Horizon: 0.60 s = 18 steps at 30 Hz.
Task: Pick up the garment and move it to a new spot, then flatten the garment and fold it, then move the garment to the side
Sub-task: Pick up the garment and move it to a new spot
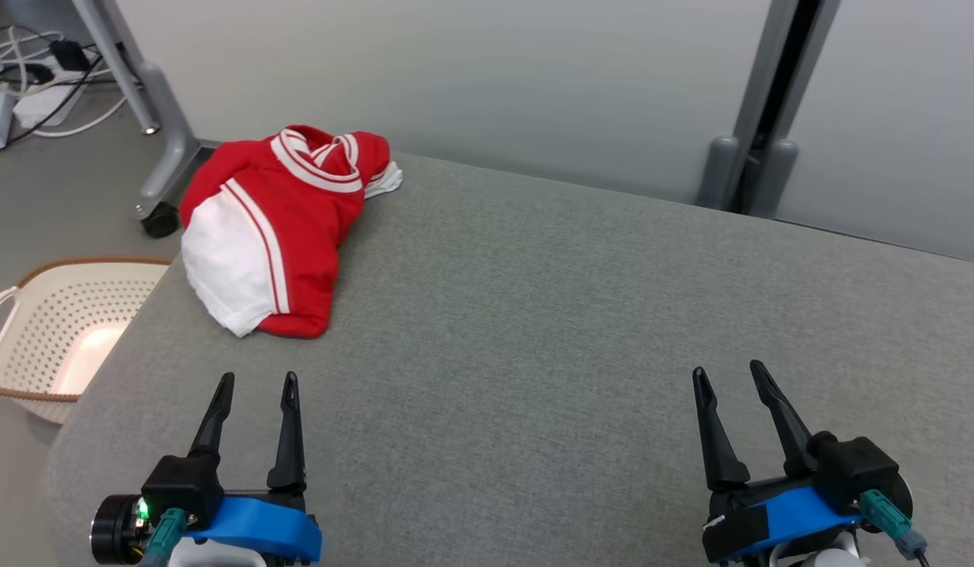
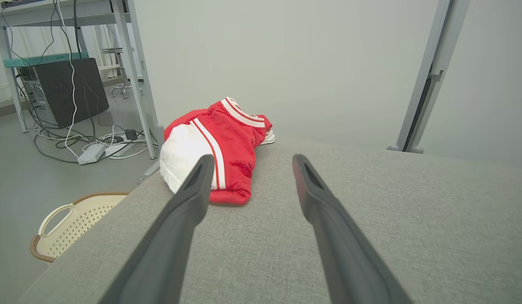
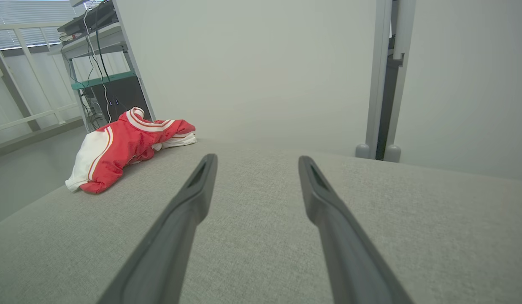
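Note:
A red garment point(image 1: 286, 224) with white panels and white stripes lies crumpled in a heap at the far left corner of the grey padded table point(image 1: 534, 331). The left wrist view has the garment point(image 2: 220, 147) just beyond the finger ends, and the right wrist view has the garment point(image 3: 125, 145) far off to the left. My left gripper point(image 1: 257, 383) hovers open near the table's front left, a short way in front of the heap, with nothing between its fingers. Open and holding nothing too, my right gripper point(image 1: 728, 373) sits at the front right, far from the cloth.
A cream perforated basket point(image 1: 57, 335) with a brown rim stands on the floor left of the table. A wheeled desk leg point(image 1: 160, 150) and cables point(image 1: 38, 87) sit behind it. A grey post point(image 1: 758, 110) rises beyond the far edge against a pale wall.

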Motion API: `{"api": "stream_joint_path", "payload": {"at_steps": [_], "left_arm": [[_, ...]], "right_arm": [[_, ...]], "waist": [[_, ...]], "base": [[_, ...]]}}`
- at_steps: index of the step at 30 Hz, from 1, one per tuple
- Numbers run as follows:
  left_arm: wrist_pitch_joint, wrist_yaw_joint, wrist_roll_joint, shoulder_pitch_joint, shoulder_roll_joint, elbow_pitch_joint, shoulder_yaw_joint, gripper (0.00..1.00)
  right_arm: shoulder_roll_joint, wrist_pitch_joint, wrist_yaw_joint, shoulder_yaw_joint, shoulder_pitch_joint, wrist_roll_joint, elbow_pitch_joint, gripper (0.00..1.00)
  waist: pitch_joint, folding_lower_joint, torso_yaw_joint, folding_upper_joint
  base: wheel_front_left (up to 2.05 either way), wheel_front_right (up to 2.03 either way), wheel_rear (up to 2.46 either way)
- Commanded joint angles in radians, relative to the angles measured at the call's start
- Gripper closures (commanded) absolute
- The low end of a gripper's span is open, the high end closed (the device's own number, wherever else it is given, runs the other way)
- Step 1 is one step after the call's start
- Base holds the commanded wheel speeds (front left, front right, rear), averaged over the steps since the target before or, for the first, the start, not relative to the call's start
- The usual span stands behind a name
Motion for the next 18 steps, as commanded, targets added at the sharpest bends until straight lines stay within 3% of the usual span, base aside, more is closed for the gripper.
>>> {"api": "stream_joint_path", "payload": {"at_steps": [1, 12, 18], "left_arm": [[-0.003, 0.005, -0.005, -0.007, 0.004, -0.005, -0.002, 0.00], [-0.003, 0.010, -0.020, -0.002, 0.004, -0.009, 0.001, 0.00], [-0.003, 0.014, -0.023, 0.007, 0.004, -0.009, 0.012, 0.00]], "right_arm": [[0.000, -0.001, 0.000, 0.000, -0.013, -0.007, -0.003, 0.00], [-0.002, -0.001, 0.000, 0.004, -0.029, -0.018, -0.002, 0.00], [-0.003, -0.001, 0.000, 0.008, -0.032, -0.017, 0.006, 0.00]], "waist": [[0.018, 0.0000, 0.052, 0.0000], [0.040, 0.0000, 0.162, 0.0000], [0.038, 0.0000, 0.180, 0.0000]], "base": [[0.00, 0.00, 0.00], [0.00, 0.00, 0.00], [0.00, 0.00, 0.00]]}}
